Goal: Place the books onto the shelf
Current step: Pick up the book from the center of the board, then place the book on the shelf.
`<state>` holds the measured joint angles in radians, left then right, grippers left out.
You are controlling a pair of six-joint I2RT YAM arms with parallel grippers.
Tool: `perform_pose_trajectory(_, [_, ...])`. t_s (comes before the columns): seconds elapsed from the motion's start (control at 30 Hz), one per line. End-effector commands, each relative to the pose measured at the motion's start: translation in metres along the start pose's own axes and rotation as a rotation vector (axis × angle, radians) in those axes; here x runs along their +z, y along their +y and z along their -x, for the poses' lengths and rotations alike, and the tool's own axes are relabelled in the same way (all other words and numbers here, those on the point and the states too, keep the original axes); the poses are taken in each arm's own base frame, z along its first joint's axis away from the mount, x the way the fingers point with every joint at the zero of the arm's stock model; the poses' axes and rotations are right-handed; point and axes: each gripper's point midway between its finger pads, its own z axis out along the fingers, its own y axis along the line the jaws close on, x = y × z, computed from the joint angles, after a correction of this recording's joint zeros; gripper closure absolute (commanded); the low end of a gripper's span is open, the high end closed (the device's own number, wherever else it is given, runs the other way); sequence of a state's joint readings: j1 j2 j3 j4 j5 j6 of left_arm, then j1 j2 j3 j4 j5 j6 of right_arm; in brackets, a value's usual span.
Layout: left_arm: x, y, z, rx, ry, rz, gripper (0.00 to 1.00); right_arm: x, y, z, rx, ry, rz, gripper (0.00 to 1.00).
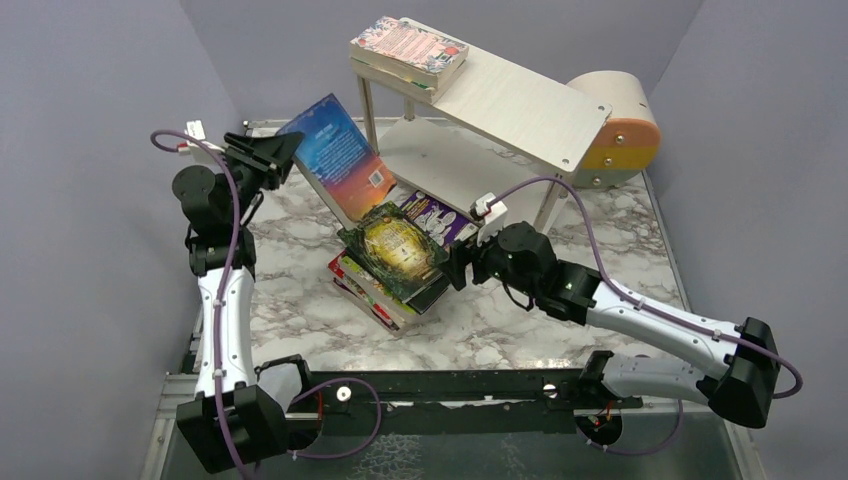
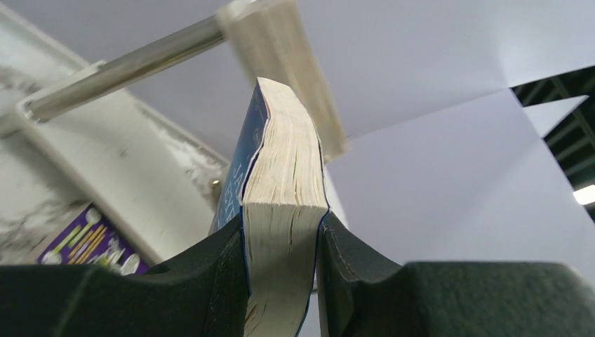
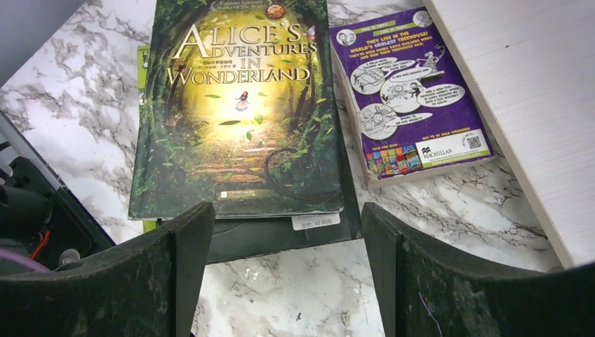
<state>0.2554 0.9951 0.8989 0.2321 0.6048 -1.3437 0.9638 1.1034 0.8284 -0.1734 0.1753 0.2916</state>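
- My left tool (image 2: 281, 242) is clamped on the blue book (image 1: 335, 158). Both pads press its covers at one corner, and the page block is squeezed between them.
- In the top view the blue book hangs tilted above the tabletop (image 1: 300, 270) at about 11 o'clock. Its long axis runs from 11 o'clock, the high end where I grip it, down to 5 o'clock. The barcode side faces up.
- The low end of the blue book is clear of the purple book (image 1: 440, 215). I cannot tell if it touches the shelf's lower board.
- My right tool (image 3: 281, 239) is open wide and holds nothing. It hovers just off the foot edge of the green book (image 3: 238, 119).
- The green book lies cover up on top of a stack (image 1: 365, 290) at the middle of the tabletop. Its title end points to roughly 10 o'clock and its foot to 4 o'clock, towards my right tool.
- The purple book lies flat on the tabletop just beside the stack on its 1 o'clock side, parallel to the green book, back cover up. Its far edge is against the shelf's lower board.
- The shelf (image 1: 520, 100) stands at 12 to 1 o'clock, with its boards running from 10 to 4 o'clock.
- A few books lie flat on the 10 o'clock end of the top board, with a pink book (image 1: 410, 48) uppermost. Their long axes run about 10 to 4 o'clock.
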Motion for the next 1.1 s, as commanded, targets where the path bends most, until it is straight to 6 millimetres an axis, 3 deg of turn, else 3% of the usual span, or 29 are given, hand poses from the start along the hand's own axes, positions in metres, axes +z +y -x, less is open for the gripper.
perform_pose_trajectory(0.0, [-0.014, -0.14, 0.031, 0.092, -0.091, -0.362, 1.0, -0.007, -0.001, -0.002, 0.016, -0.005, -0.008, 0.24])
perform_pose_trajectory(0.2, [-0.017, -0.202, 0.046, 0.105, -0.121, -0.499, 1.0, -0.01, -0.004, -0.006, 0.023, -0.003, -0.014, 0.25])
perform_pose_trajectory(0.43, [-0.008, -0.247, 0.044, 0.077, -0.171, -0.599, 1.0, -0.014, -0.005, -0.011, 0.046, -0.002, -0.012, 0.25])
perform_pose_trajectory(0.73, [0.06, -0.287, -0.017, 0.033, -0.098, -0.666, 1.0, -0.024, -0.01, -0.008, 0.061, -0.019, -0.037, 0.25])
perform_pose_trajectory(1.07, [0.113, -0.303, -0.092, -0.016, -0.068, -0.651, 1.0, -0.037, -0.018, -0.011, 0.092, -0.026, -0.066, 0.25])
